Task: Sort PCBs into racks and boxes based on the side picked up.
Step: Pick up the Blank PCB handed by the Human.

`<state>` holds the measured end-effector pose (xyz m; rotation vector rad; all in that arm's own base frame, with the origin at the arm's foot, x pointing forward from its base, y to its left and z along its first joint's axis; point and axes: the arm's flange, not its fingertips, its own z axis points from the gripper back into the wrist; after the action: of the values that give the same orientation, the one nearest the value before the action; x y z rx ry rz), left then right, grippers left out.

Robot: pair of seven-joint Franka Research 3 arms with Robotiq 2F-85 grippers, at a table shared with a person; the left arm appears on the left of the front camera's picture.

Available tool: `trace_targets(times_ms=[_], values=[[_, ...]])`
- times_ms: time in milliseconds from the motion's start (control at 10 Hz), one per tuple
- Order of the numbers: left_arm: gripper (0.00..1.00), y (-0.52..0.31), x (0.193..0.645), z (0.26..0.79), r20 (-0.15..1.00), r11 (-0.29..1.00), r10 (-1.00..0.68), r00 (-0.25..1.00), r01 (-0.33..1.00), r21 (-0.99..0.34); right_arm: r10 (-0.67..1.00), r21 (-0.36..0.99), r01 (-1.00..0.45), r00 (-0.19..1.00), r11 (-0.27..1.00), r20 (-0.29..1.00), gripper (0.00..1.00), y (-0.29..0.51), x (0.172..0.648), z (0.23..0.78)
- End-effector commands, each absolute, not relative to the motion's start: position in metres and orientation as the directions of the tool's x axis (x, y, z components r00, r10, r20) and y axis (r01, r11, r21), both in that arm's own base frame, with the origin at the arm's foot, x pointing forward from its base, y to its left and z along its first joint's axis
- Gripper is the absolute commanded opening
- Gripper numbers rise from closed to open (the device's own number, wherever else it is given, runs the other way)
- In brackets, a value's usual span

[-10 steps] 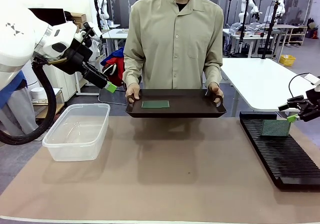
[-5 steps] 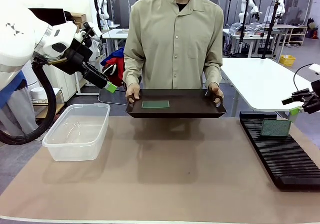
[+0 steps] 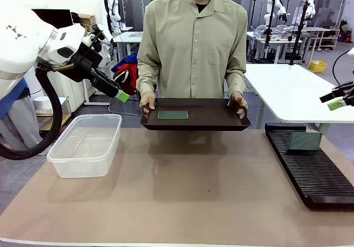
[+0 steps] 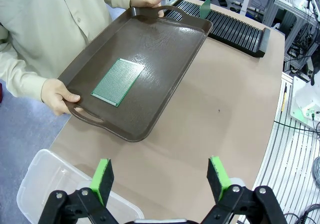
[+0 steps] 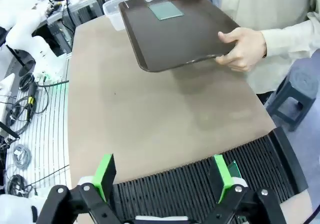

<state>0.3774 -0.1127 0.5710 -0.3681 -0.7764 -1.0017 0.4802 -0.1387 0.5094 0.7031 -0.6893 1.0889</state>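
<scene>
Front view: person's holding tray [image 3: 193,126], PCB [image 3: 172,115] lying flat on it. 2nd PCB [image 3: 305,141] standing upright in rack [image 3: 315,175]. L gripper [image 4: 161,176], R gripper [image 5: 163,174] hanging w/ fingers apart, empty.

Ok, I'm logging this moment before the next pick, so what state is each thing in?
PCB on the tray: lying flat, untouched.
PCB in the rack: upright in a far-end slot.
rack: one slot filled.
box: empty.
tray: held by both handles by the person.
left gripper: open, empty.
right gripper: open, empty, above the rack.
</scene>
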Motion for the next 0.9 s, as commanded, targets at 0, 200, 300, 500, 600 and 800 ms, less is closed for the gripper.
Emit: trace_targets(times_ms=[0, 200, 300, 500, 600, 800], values=[[1.00, -0.112, 0.377, 0.570, 0.726, 0.503, -0.616, 0.305, 0.862, 0.065, 0.563, 0.155, -0.909, 0.366, 0.386, 0.741, 1.00, -0.126, 0.463, 0.529], [1.00, -0.112, 0.377, 0.570, 0.726, 0.503, -0.616, 0.305, 0.862, 0.065, 0.600, 0.075, -0.899, 0.348, 0.432, 0.720, 1.00, -0.122, 0.441, 0.550], [1.00, -0.112, 0.377, 0.570, 0.726, 0.503, -0.616, 0.305, 0.862, 0.065, 0.612, 0.010, -0.896, 0.311, 0.444, 0.727, 1.00, -0.120, 0.432, 0.556], [1.00, -0.112, 0.377, 0.570, 0.726, 0.503, -0.616, 0.305, 0.862, 0.065, 0.642, -0.082, -0.903, 0.234, 0.423, 0.730, 1.00, -0.119, 0.414, 0.558], [1.00, -0.112, 0.377, 0.570, 0.726, 0.503, -0.616, 0.305, 0.862, 0.065, 0.602, 0.020, -0.903, 0.303, 0.429, 0.739, 1.00, -0.128, 0.435, 0.571], [1.00, -0.112, 0.377, 0.570, 0.726, 0.503, -0.616, 0.305, 0.862, 0.065, 0.602, 0.020, -0.903, 0.303, 0.429, 0.739, 1.00, -0.128, 0.435, 0.571]])
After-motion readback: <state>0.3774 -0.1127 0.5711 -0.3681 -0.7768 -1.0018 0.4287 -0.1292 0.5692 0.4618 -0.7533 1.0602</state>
